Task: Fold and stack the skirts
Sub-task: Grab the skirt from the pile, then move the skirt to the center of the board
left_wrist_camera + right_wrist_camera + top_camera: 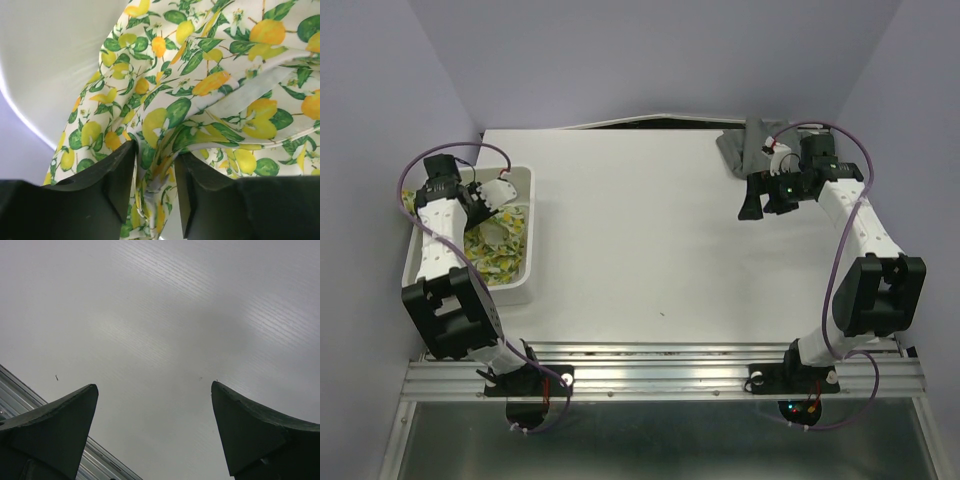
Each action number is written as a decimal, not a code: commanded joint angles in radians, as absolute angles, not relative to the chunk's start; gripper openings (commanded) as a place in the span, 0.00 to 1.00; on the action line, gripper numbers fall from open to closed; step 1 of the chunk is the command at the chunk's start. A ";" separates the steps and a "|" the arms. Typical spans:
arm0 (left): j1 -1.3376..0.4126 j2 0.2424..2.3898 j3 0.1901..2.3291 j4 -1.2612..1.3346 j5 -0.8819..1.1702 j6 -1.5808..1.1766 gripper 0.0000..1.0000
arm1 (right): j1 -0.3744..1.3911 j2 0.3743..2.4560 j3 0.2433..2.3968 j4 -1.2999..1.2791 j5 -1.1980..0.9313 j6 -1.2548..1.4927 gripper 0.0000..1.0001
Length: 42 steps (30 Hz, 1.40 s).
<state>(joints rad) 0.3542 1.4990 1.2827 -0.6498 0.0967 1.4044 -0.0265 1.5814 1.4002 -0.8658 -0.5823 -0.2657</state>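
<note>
Overhead, the left gripper (485, 203) reaches into the white basket (528, 215) that holds the lemon skirt (498, 255). The grey skirt (745, 148) lies far right on the table (640, 250), near the right gripper (760, 195). Left wrist: jaws pinch a fold of lemon cloth. Right wrist: jaws wide apart, empty. This looks like the pickup step; next it needs lifting clear onto the table.

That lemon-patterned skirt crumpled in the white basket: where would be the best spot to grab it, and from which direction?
Probably a raised fold of the cloth, taken from straight above. The lemon-print skirt lies bunched in the basket, whose walls block a sideways approach, and its creases stand up enough to pinch. The left gripper has one such fold between its fingers.
</note>
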 commanded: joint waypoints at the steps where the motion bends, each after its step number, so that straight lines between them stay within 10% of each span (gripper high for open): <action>1: 0.354 1.502 1.321 -0.692 0.126 1.333 0.35 | -0.032 1.539 1.454 -0.873 -0.572 -0.276 1.00; 3: 0.354 1.503 1.380 -0.727 0.111 1.319 0.00 | -0.032 1.529 1.456 -0.867 -0.569 -0.276 1.00; 17: 0.226 1.592 2.442 -0.666 0.097 0.803 0.00 | -0.032 1.500 1.470 -0.804 -0.617 -0.204 1.00; 31: -0.455 1.502 2.269 -0.314 -0.050 0.575 0.00 | -0.058 1.448 1.543 -0.776 -0.568 -0.225 1.00; 42: -0.621 1.673 2.011 -0.258 -0.045 0.221 0.00 | -0.114 1.298 1.419 -0.979 -0.816 -0.512 1.00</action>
